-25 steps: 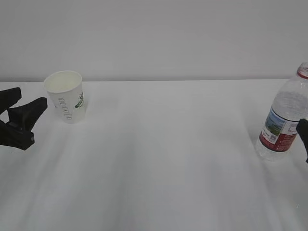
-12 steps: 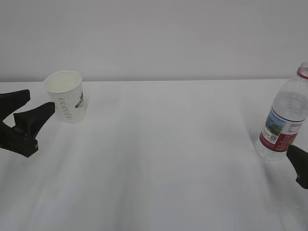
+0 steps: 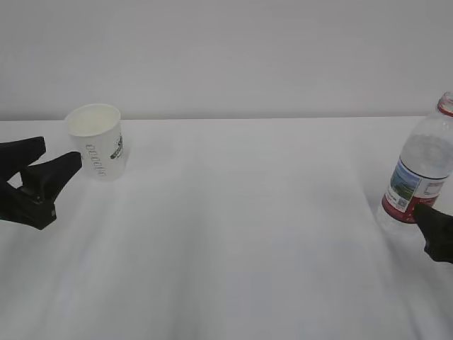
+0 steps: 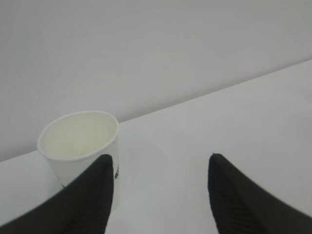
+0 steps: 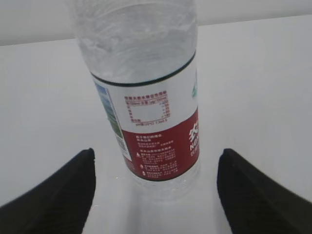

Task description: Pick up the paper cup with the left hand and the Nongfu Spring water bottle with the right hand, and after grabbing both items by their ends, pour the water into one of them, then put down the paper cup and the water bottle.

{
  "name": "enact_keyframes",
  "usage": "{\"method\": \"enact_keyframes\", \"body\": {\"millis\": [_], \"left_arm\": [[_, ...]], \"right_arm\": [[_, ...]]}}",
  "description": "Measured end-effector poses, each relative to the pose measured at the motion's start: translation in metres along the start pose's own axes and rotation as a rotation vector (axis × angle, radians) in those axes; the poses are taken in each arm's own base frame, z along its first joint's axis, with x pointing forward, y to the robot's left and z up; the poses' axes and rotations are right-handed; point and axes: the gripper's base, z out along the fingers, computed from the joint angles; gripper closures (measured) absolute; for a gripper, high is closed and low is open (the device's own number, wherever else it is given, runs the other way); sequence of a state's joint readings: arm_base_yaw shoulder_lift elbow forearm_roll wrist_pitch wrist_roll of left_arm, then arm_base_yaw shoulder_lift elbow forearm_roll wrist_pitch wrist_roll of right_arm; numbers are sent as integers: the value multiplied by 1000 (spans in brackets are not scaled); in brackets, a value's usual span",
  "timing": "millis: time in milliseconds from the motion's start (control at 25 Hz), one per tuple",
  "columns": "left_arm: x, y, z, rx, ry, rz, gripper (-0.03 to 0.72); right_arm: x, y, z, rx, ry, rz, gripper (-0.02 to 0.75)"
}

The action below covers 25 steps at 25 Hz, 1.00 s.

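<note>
Table [image 3: 241, 234]: white, plain, against a pale wall.

Cup [image 3: 97, 141]: upright at the table's far left, open mouth up, inside looks empty; emblem and lettering on its side.

Bottle [image 3: 419, 170]: upright at the table's far right edge, red-and-white label, red neck ring.

Left gripper [image 3: 51, 155]: just left of the cup, jaws spread, holding nothing.

Right gripper [image 5: 156, 168]: just before the bottle's base, jaws wide apart either side of it, not touching.
</note>
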State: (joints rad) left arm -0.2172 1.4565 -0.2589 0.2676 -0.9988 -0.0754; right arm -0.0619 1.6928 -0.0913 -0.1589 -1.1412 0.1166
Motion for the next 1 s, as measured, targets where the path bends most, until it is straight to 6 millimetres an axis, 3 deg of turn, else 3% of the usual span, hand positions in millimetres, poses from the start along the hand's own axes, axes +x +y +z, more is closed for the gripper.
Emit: {"method": "enact_keyframes", "body": {"millis": [1000], "left_arm": [[4, -3, 0, 29, 38, 3, 234]], "right_arm": [[4, -5, 48, -19, 27, 16, 148]]}}
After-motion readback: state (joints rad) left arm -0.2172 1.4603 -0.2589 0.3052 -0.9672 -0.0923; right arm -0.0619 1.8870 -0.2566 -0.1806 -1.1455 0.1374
